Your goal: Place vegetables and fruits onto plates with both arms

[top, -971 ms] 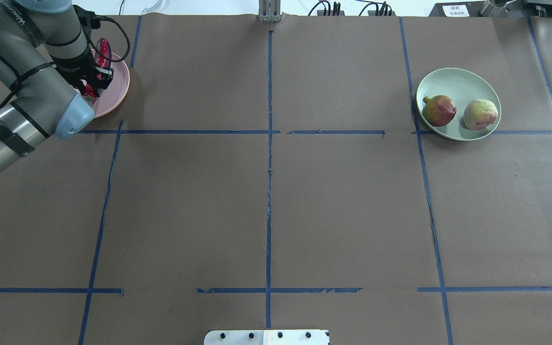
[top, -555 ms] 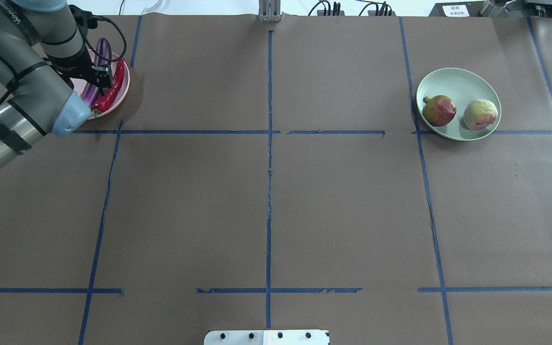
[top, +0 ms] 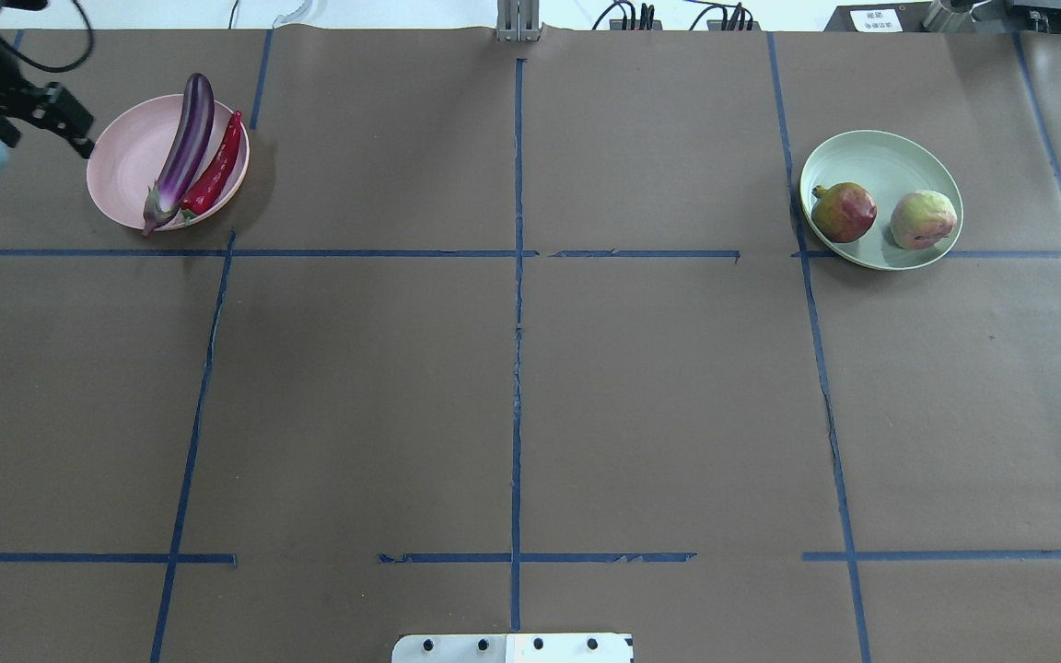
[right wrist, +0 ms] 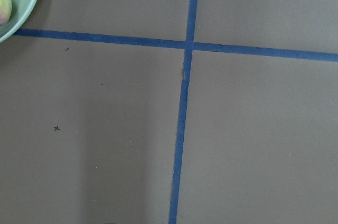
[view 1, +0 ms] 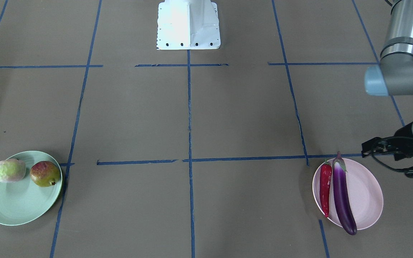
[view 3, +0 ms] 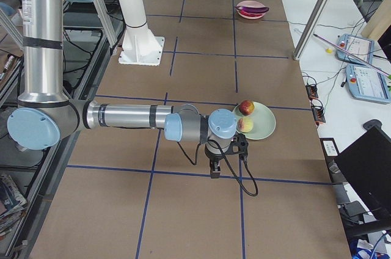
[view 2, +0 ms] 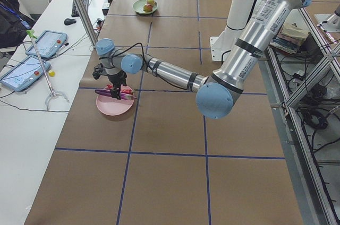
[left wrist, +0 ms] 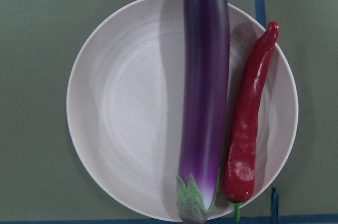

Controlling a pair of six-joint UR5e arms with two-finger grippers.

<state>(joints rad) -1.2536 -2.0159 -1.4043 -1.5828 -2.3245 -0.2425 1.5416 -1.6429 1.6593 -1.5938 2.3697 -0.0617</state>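
The purple eggplant and the red chili lie side by side on the pink plate at the far left; the left wrist view shows the eggplant and the chili from straight above. My left gripper hangs just left of that plate, open and empty. The red-and-yellow fruit and the pale green fruit sit on the green plate at the far right. My right gripper shows only in the exterior right view, beside the green plate; it is empty, but I cannot tell whether it is open or closed.
The white base block stands at the near edge, centre. Blue tape lines cross the brown paper. Cables lie along the far edge. A side table with tablets stands beyond the pink plate.
My left arm has pulled back to the left, off the pink plate. The chili, earlier under the gripper, now lies free beside the eggplant. The fruits have not moved.
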